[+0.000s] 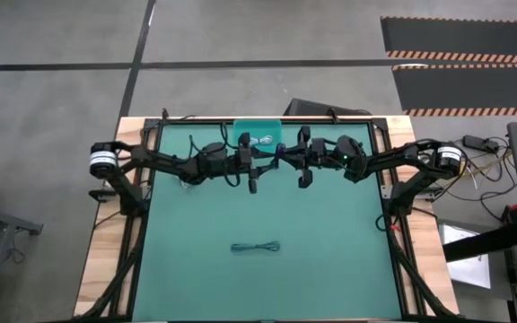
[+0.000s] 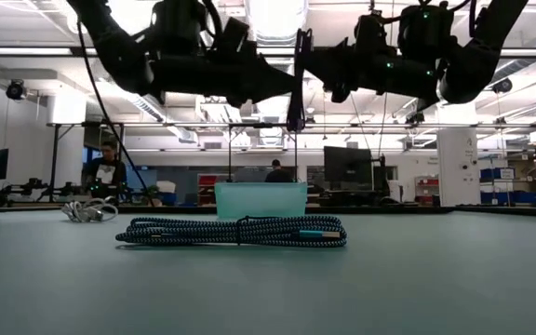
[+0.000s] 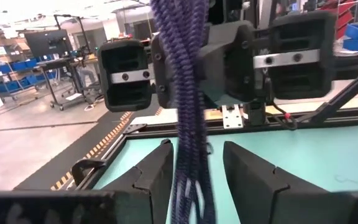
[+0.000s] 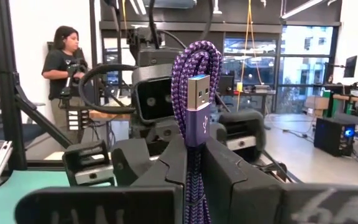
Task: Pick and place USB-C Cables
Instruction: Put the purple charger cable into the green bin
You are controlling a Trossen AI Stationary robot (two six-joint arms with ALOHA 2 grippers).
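Both grippers [image 1: 279, 160] holding one purple cable [image 4: 194, 106]; on the table, one dark cable [image 1: 256, 247], one white cable [image 2: 89, 210]

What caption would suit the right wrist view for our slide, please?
Right gripper holds a purple braided cable upright, USB plug facing the camera.

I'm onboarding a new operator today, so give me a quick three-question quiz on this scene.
1. True or false: the dark cable lies inside the teal bin.
2. What colour is the upright cable clamped in the right gripper?
3. The left gripper and right gripper hang: A) facing each other near the teal bin; B) directly over the dark cable; C) off the table.
Key: 1 false, it lies on the mat; 2 purple; 3 A.
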